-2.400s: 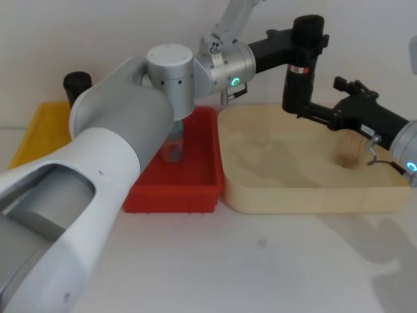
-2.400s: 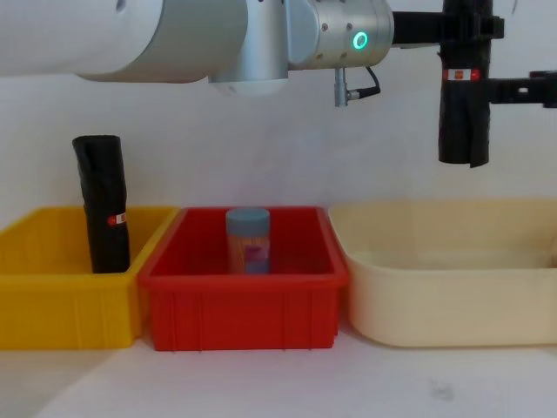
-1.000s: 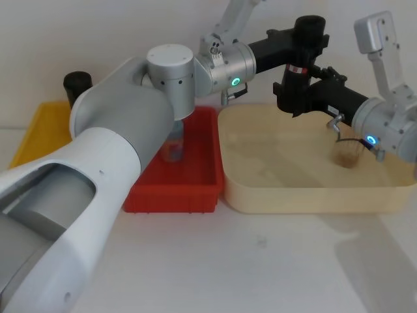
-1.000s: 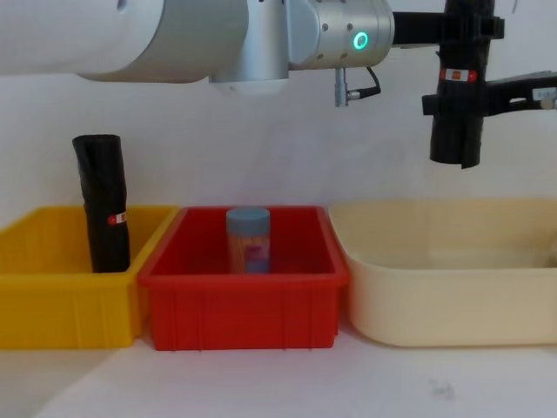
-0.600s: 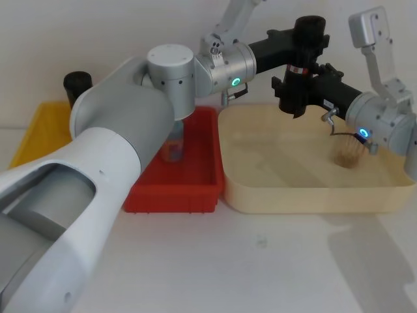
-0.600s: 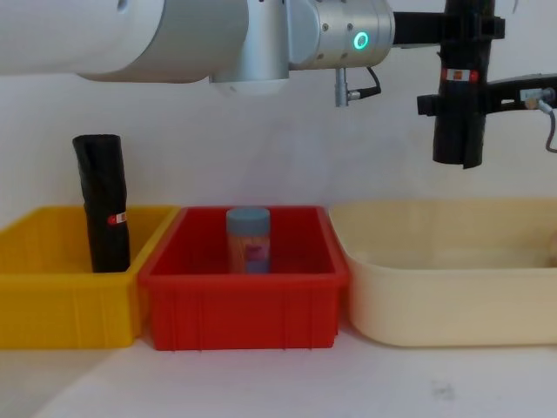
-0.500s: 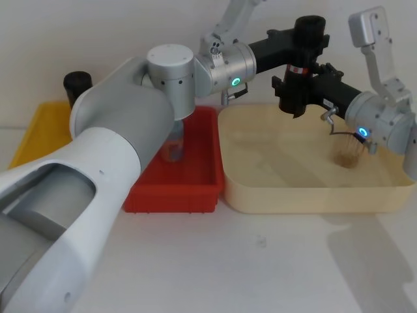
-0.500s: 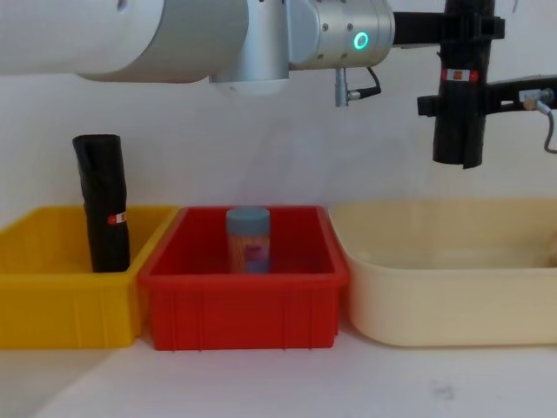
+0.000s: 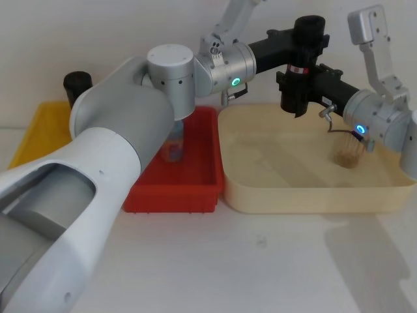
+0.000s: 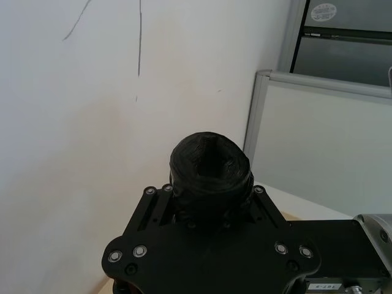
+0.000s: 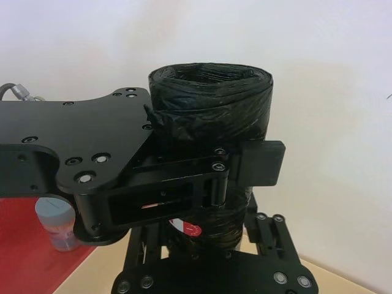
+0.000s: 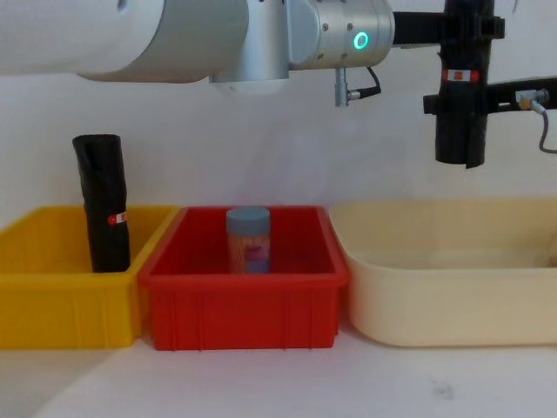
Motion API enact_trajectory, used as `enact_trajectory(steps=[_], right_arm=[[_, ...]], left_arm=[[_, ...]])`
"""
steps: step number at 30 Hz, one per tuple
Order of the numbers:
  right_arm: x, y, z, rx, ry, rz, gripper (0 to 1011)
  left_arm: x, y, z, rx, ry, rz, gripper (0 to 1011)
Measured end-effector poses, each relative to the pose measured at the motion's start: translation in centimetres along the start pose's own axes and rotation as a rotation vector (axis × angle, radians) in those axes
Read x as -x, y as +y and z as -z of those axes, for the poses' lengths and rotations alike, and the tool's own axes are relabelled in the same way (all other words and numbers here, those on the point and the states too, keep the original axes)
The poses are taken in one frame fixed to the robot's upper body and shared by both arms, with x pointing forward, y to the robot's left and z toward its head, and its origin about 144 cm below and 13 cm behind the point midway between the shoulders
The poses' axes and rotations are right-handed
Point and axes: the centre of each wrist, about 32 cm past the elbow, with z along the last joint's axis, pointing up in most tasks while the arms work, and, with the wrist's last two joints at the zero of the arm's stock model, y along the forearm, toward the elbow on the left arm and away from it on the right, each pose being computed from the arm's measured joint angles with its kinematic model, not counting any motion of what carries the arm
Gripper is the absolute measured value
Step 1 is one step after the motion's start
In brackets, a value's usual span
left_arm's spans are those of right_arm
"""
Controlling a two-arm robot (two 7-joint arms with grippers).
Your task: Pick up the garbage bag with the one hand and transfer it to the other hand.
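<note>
The garbage bag [image 9: 301, 72], a black roll with a red-and-white label band, hangs upright high above the cream bin. My left gripper [image 9: 307, 38], on the green-lit arm, is shut on the roll's upper part; the left wrist view shows the roll's end [image 10: 210, 162] clamped in it [image 10: 211, 205]. My right gripper [image 9: 303, 83], on the blue-lit arm, reaches in from the right and sits around the roll's middle, just below the label. In the chest view it [image 12: 456, 103] crosses the bag [image 12: 461, 131]. The right wrist view shows the bag [image 11: 211, 104] rising from it.
Below the bag lies the cream bin [image 9: 306, 195] with a small brown object [image 9: 347, 156] inside. Left of it a red bin [image 12: 244, 305] holds a grey-blue capped canister [image 12: 248, 239]. A yellow bin [image 12: 52, 287] at far left holds another black roll [image 12: 103, 200].
My right arm swung up and inward, carrying its gripper from the bag's lower end to its middle. The bag tilted slightly, then straightened. The left arm stayed still.
</note>
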Motion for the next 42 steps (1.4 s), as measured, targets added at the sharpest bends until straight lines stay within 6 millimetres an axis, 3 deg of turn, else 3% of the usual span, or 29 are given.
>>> enact_trajectory(steps=[6,19,23,32,42], right_arm=[[0.0,0.1,0.0,0.001,0.002,0.002,539],[-0.1,0.2,0.0,0.002,0.005,0.005,539],[-0.1,0.2,0.0,0.002,0.006,0.006,538],[-0.2,0.3,0.1,0.004,0.005,0.012,538],[-1.8,0.6,0.2,0.027,0.018,0.073,538]], left_arm=[[0.0,0.0,0.0,0.000,0.000,0.000,353],[0.0,0.0,0.0,0.000,0.000,0.000,355],[0.0,0.0,0.0,0.000,0.000,0.000,436],[0.0,0.0,0.0,0.000,0.000,0.000,718],[0.0,0.0,0.0,0.000,0.000,0.000,985]])
